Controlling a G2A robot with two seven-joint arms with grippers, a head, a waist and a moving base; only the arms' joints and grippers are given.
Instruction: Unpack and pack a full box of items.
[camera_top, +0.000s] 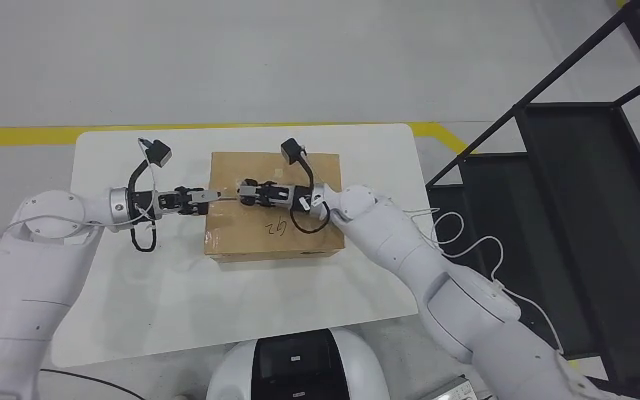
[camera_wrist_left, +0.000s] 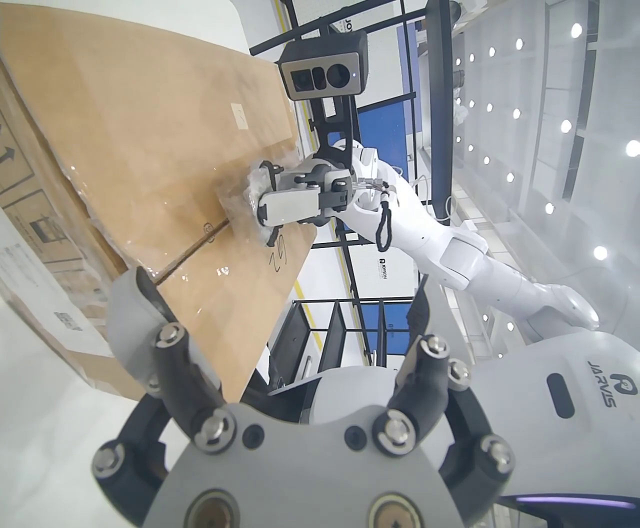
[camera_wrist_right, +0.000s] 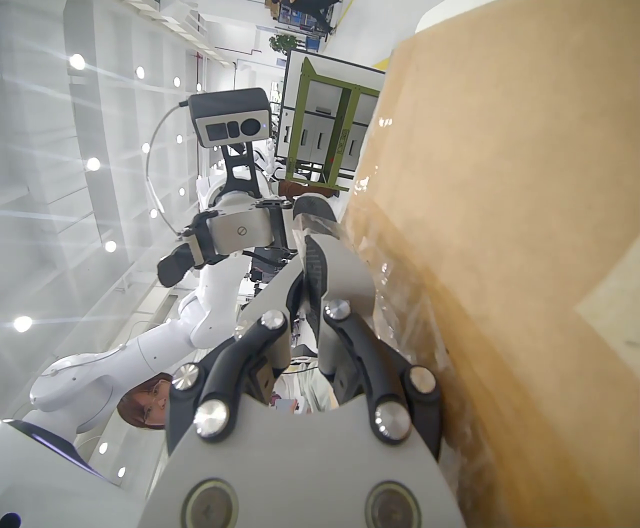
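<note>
I see the box (camera_top: 275, 225) sitting closed on the counter (camera_top: 120, 290), its top flaps meeting along a taped centre seam. My right tool (camera_top: 243, 193) is over the box's top, right on that seam. Its fingers are pinched together on a crumpled strip of clear tape (camera_wrist_left: 250, 192) that has lifted off the cardboard. My left tool (camera_top: 205, 197) sits at the box's edge where the seam ends, spread wide with nothing in it, one finger (camera_wrist_left: 142, 295) just beside the seam's end.
</note>
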